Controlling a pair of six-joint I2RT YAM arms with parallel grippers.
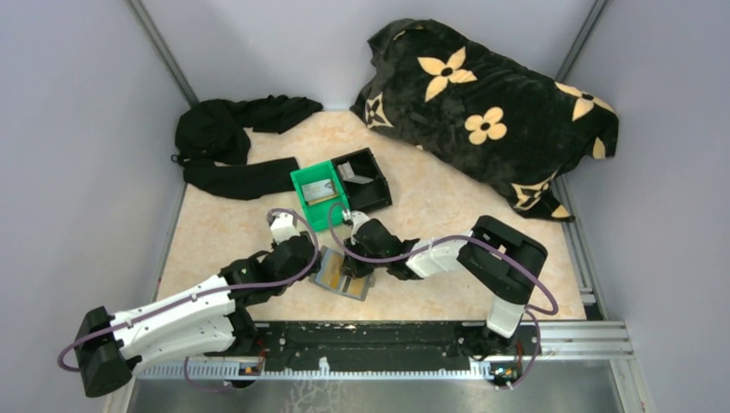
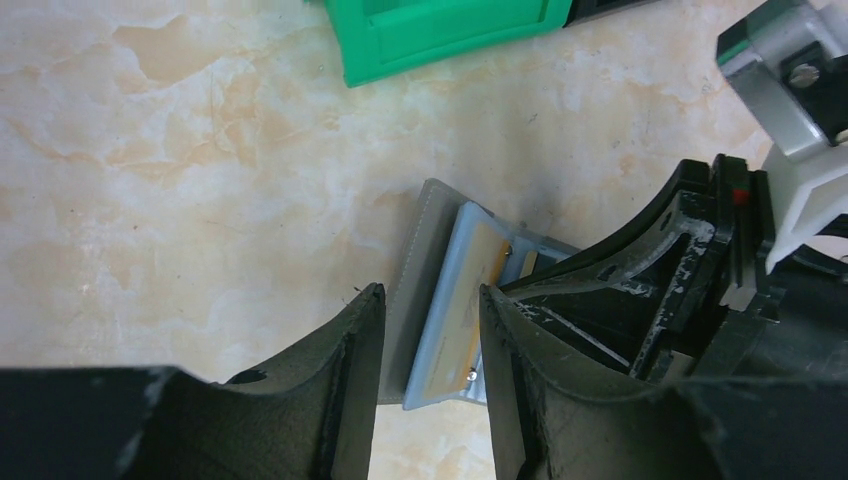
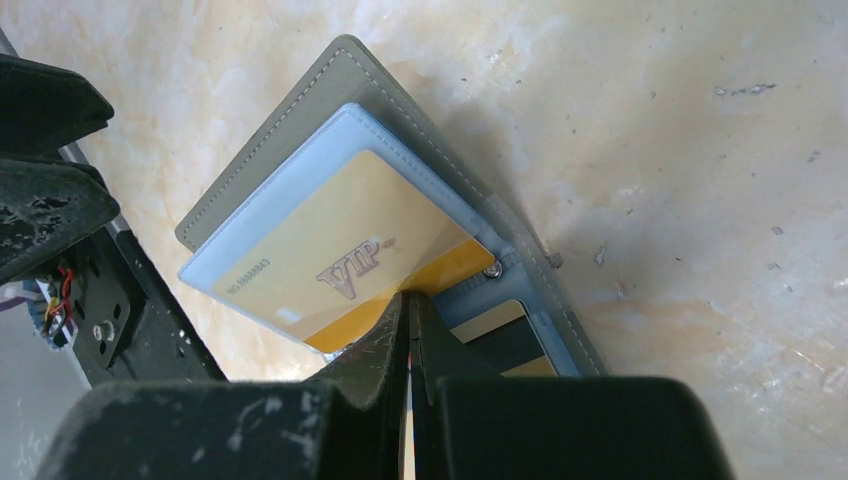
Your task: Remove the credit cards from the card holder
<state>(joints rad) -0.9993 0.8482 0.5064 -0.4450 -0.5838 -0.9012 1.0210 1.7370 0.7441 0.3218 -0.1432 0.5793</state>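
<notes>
**Right gripper (image 3: 410, 300) pinching gold card (image 3: 330, 250) at the open card holder (image 3: 300, 120)**

Top view, lower centre of frame: the card holder lies open and flat on the marble-look table (image 1: 448, 215), just in front of my two arm bases, and both my wrists meet over it.

My right gripper's fingers are pressed together on the lower edge of the gold card marked VIP. In the right wrist view that card sits in a clear sleeve (image 3: 240, 215) on the holder's upper-left panel, mostly inside it. A second card (image 3: 495, 322), golden-tan with a dark strip, sits in the panel at lower right of that view, partly hidden by my fingers.

My left gripper (image 2: 430, 300) is spread, holding nothing. In the left wrist view its two fingers straddle the holder's outer panel and sleeve edge. They do not touch the holder.

Further up the top view, just past the holder: a green bin (image 1: 317, 196) and a black bin (image 1: 368, 179), side by side and touching.

Far back: black cloth (image 1: 228, 142) at upper left, a black blanket (image 1: 491, 112) with cream flowers at upper right.
</notes>
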